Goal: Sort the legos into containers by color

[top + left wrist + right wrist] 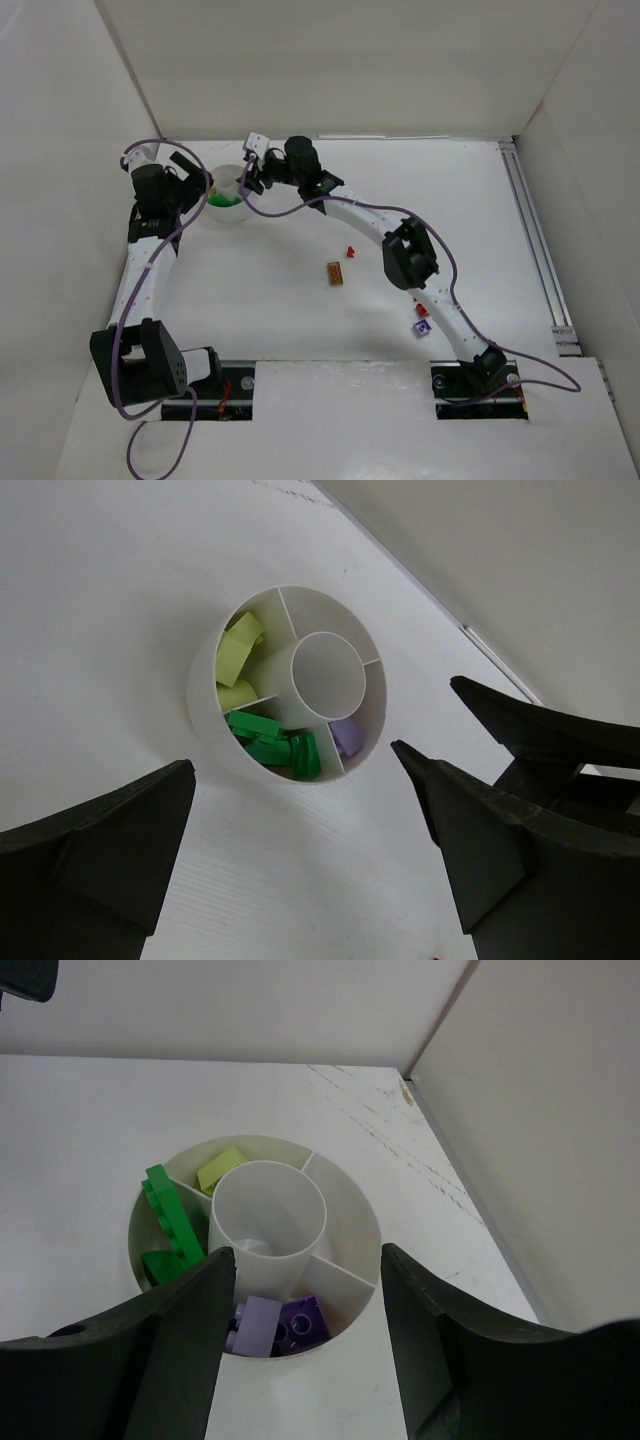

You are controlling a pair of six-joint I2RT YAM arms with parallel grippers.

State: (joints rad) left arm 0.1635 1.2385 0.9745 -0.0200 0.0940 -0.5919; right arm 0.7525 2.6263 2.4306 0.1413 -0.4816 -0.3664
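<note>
The round white dish [226,215] stands at the back left between both grippers. In the right wrist view the dish [372,1218] holds green bricks [170,1222], a lime brick [222,1168] and two purple bricks [281,1322] in separate compartments. My right gripper [307,1255] hangs open and empty over the purple compartment. My left gripper [293,763] is open and empty beside the dish [200,712], which shows lime [238,650], green [268,740] and purple [347,736] bricks. On the table lie a red brick [350,251], an orange-brown brick [334,273] and a purple brick [422,320].
White walls enclose the table at the back and both sides. A metal rail [535,240] runs along the right edge. Purple cables loop around both arms. My right arm [400,250] arches over the table's middle, near the loose bricks.
</note>
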